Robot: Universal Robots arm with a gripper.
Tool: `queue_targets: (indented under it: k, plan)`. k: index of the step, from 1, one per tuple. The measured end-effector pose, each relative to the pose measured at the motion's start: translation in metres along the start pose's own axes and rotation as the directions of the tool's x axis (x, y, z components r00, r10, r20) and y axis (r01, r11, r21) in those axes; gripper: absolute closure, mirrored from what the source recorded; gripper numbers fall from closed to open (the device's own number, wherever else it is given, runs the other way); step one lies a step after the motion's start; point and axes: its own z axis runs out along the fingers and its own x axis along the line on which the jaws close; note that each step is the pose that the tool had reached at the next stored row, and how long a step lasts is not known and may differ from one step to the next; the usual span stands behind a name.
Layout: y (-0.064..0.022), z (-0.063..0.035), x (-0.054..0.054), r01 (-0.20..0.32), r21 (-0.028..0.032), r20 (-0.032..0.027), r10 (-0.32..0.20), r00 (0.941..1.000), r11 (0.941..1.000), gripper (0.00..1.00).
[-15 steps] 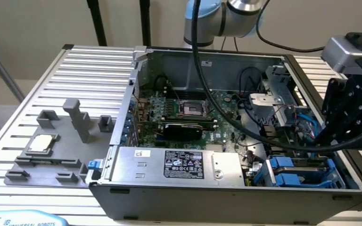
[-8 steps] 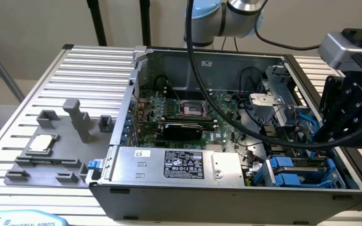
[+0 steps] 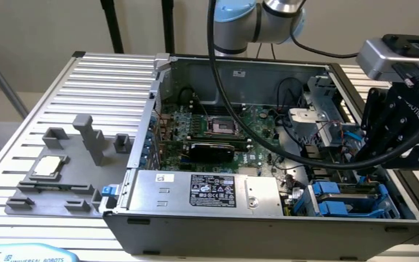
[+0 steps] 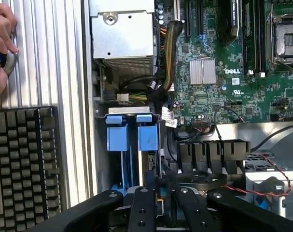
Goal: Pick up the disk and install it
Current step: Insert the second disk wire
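The disk [image 4: 148, 162] stands on edge in the blue drive bay [image 3: 337, 199] at the case's front corner, on the exterior view's right. Its silver side with a white label strip runs from a bright blue carrier tab [image 4: 147, 134] back toward my gripper [image 4: 161, 205]. The two black fingers [image 4: 141, 208] sit close together on the disk's near end, with a sliver of blue between them. A second blue carrier [image 4: 116, 134] fills the neighbouring slot. In the exterior view my gripper [image 3: 362, 164] hangs over that bay, its tips hidden by a black cable.
The open computer case holds the green motherboard [image 3: 217, 128], a grey power supply [image 3: 202, 191] and black fan ducts [image 4: 214, 154]. A silver processor chip [image 3: 49, 166] lies on the grey fixture [image 3: 93, 139]. Outside the case are a keyboard [image 4: 25, 164] and a person's hand [image 4: 1, 43].
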Motion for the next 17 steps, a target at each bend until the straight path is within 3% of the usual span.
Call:
queue_targets:
  k: [3, 7, 10, 11, 14, 17]
  plan:
    - [0.0000, 0.0037, -0.0012, 0.000, 0.0006, -0.0092, 0.001, 1.0000, 1.0000, 0.76]
    - [0.0000, 0.0071, -0.0032, -0.001, 0.0011, -0.0157, 0.001, 0.9999, 1.0000, 0.76]
    - [0.0001, 0.0087, -0.0048, -0.001, 0.0013, -0.0182, 0.001, 0.9998, 1.0000, 0.78]
    - [0.0001, 0.0089, -0.0051, -0.001, 0.0013, -0.0186, 0.001, 0.9998, 1.0000, 0.84]
    - [0.0003, 0.0089, -0.0053, -0.001, 0.0014, -0.0192, 0.001, 0.9998, 1.0000, 0.84]
    - [0.0082, 0.0093, -0.0047, 0.000, 0.0056, -0.0188, 0.000, 0.9998, 1.0000, 0.84]
